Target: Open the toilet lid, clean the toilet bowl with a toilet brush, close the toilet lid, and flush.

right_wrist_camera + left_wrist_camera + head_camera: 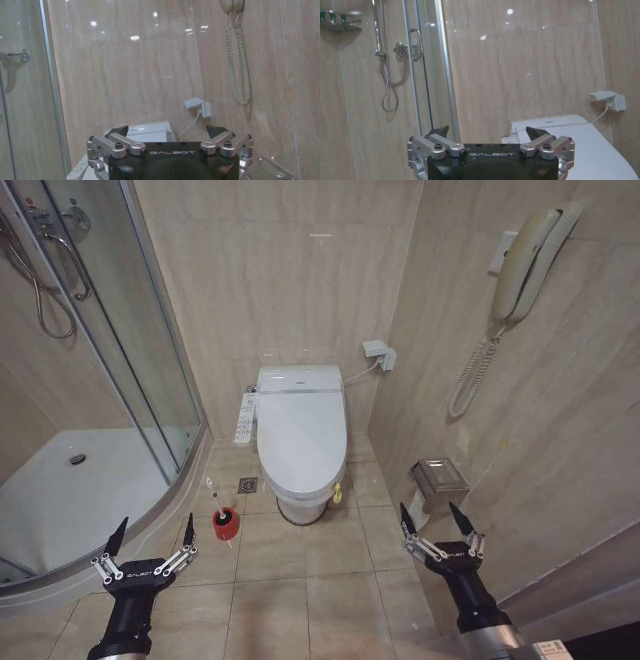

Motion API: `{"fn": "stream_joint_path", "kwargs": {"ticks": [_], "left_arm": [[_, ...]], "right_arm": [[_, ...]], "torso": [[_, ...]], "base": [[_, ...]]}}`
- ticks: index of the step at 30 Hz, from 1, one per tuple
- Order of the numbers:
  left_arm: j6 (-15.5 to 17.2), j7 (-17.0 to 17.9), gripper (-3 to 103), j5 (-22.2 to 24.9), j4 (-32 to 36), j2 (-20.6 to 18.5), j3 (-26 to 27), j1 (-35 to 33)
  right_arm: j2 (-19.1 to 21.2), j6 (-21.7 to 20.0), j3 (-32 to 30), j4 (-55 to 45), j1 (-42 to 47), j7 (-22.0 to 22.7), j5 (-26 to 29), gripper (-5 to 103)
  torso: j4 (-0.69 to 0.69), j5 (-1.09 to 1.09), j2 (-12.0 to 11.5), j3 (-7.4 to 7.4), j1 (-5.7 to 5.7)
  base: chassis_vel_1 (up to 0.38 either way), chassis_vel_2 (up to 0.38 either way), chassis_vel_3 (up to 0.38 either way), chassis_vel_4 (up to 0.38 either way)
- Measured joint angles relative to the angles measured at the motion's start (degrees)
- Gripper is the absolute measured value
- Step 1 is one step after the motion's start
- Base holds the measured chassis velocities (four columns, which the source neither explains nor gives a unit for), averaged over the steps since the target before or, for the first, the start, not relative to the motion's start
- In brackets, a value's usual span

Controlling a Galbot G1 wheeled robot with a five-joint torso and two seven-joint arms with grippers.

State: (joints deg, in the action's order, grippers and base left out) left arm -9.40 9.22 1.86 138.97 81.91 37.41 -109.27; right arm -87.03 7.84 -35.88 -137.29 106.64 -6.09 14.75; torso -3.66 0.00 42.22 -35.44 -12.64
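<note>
Shower glass (130, 350) curves along the far left, its tray (60, 490) pale beneath it. Near the lower left, the left gripper (152, 535) hovers above the floor tiles (300, 580) with jaws spread wide, holding nothing. Just beyond it to the right, the toilet brush (215, 498) stands tilted in its red holder (226, 524) on the floor, beside the toilet's left flank. At centre against the far wall, the toilet lid (301, 430) lies shut over the toilet bowl (303, 505). On the near right, the right gripper (436, 521) hangs with jaws wide and empty, near a metal paper holder (439, 478); a wall phone (530, 260) hangs on the wall above it.
</note>
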Motion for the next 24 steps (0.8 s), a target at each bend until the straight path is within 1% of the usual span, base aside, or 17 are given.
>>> {"fn": "stream_joint_path", "kwargs": {"ticks": [13,16,24], "left_arm": [[0.0,0.0,100,0.0,0.0,0.0,0.0,0.0],[0.0,0.0,100,0.0,0.0,0.0,0.0,0.0],[0.0,0.0,100,0.0,0.0,0.0,0.0,0.0]], "right_arm": [[0.3,0.0,-0.1,0.7,-0.2,-1.2,0.7,100],[0.6,1.0,-0.4,1.4,-0.5,-3.7,2.3,100],[0.7,1.0,-0.2,2.1,-1.0,-3.0,2.7,100]], "torso": [[0.0,0.0,0.0,0.0,0.0],[0.0,0.0,0.0,0.0,0.0],[0.0,0.0,0.0,0.01,0.01]], "base": [[0.0,0.0,0.0,0.0],[0.0,0.0,0.0,0.0],[-0.005,0.008,0.007,-0.006]]}}
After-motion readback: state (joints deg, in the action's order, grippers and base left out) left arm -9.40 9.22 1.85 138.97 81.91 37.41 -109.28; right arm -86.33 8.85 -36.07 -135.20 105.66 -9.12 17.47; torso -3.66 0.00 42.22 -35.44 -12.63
